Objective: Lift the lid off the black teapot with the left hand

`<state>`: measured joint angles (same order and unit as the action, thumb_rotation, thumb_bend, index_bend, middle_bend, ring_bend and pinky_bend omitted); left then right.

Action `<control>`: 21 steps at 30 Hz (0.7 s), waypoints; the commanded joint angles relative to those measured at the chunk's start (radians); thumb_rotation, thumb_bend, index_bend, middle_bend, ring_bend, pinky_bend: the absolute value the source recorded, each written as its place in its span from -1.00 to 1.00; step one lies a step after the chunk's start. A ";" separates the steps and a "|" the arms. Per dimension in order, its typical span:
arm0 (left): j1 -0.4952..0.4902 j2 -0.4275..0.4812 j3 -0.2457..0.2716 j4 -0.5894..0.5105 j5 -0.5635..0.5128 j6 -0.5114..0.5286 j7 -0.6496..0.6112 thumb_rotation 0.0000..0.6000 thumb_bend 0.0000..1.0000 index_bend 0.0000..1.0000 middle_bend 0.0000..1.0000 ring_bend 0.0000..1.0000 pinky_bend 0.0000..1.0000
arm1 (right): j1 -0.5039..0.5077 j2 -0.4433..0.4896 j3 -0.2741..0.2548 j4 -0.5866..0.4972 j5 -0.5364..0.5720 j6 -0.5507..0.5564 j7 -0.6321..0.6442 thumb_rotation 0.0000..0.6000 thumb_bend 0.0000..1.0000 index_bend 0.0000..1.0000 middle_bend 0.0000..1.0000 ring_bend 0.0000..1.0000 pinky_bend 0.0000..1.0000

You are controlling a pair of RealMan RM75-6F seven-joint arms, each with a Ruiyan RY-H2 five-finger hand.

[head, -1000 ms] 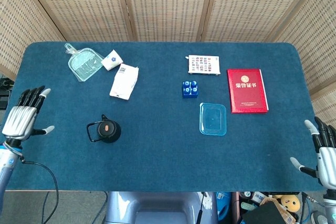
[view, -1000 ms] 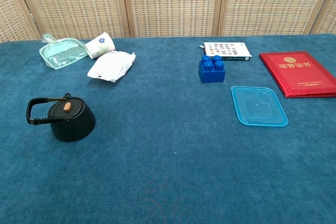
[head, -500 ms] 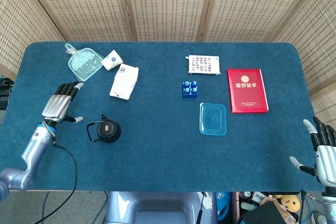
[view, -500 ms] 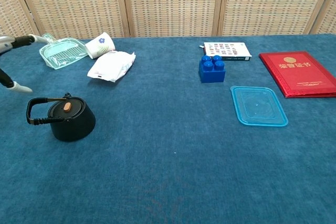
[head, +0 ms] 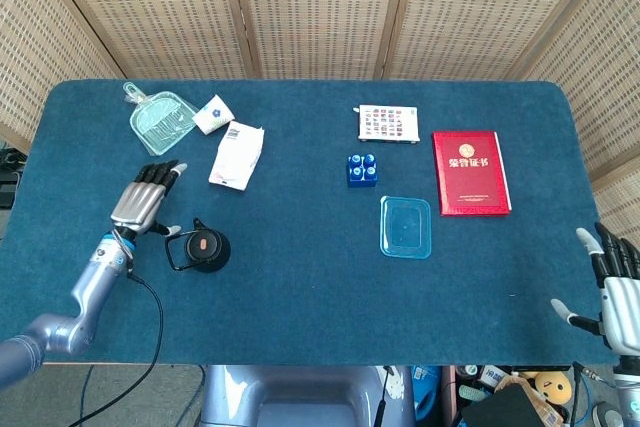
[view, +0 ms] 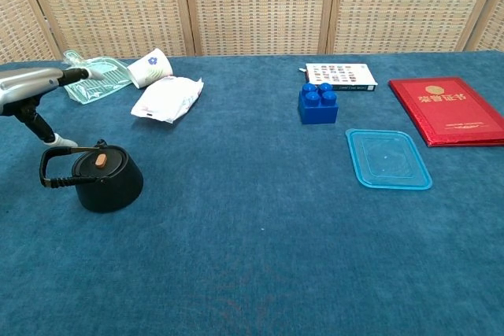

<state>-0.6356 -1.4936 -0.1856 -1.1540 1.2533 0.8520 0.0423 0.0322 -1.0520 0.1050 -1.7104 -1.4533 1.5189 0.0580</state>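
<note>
Lidded black teapot [head: 205, 249], upright

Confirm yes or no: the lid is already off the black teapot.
No, the lid sits on the black teapot, and the left hand is open beside it.

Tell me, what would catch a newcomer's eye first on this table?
Probably the left hand, its fingers spread, hovering just beside the black teapot near the table's front left, lid in place. Next, the bright red booklet at the far right, with a clear blue lid lying beside it.

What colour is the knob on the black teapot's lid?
Orange-brown knob on the black lid; chest view shows it best.
</note>
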 commanded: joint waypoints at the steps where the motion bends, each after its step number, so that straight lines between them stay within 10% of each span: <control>1: 0.002 0.015 0.024 -0.058 0.004 0.008 0.044 1.00 -1.00 -1.00 -1.00 -1.00 -1.00 | 0.000 -0.001 -0.001 -0.001 -0.002 0.001 -0.003 1.00 -1.00 -1.00 -1.00 -1.00 -1.00; 21: 0.074 0.183 0.121 -0.458 0.010 0.119 0.249 1.00 -1.00 -1.00 -1.00 -1.00 -1.00 | -0.002 0.002 -0.004 -0.003 -0.009 0.005 0.002 1.00 -1.00 -1.00 -1.00 -1.00 -1.00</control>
<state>-0.5690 -1.3292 -0.0687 -1.5911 1.2621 0.9568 0.2860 0.0304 -1.0501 0.1008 -1.7130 -1.4618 1.5236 0.0604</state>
